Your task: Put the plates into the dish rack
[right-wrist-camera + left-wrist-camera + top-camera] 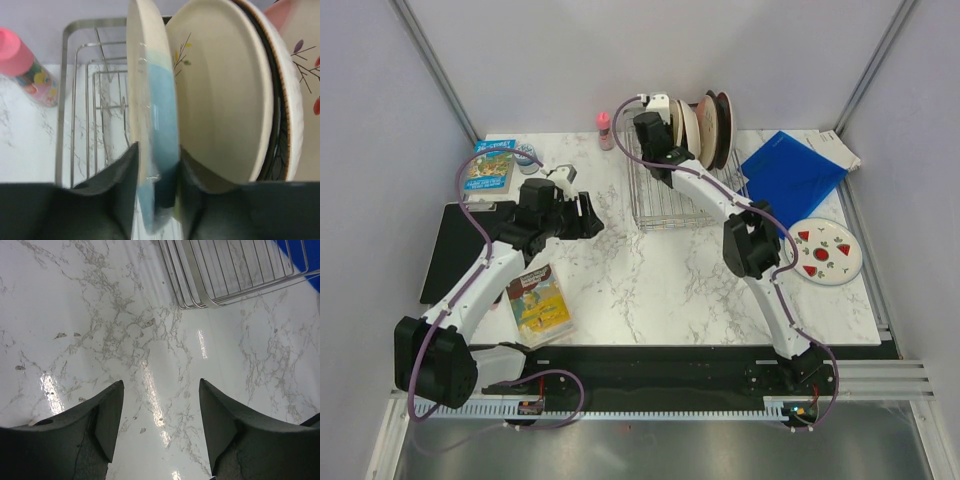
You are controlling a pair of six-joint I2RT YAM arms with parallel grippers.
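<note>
Several plates [710,128] stand on edge at the far end of the wire dish rack [685,190]. My right gripper [665,120] is over them. In the right wrist view a cream-and-light-blue plate [155,125] stands upright between the jaws of the right gripper [159,147]. The left finger lies against it, and a narrow dark gap shows on the right side. Behind it stand a cream plate [220,100], a black plate [274,130] and a twig-patterned plate [300,65]. A white plate with red shapes [825,250] lies flat on the table at the right. My left gripper [590,215] [161,385] hovers open and empty over bare marble.
A blue folder [790,170] lies right of the rack. A pink bottle [605,130] stands at the rack's far left corner. Two books [488,165] [540,303], a small tin [527,155] and a black mat [460,250] lie on the left side.
</note>
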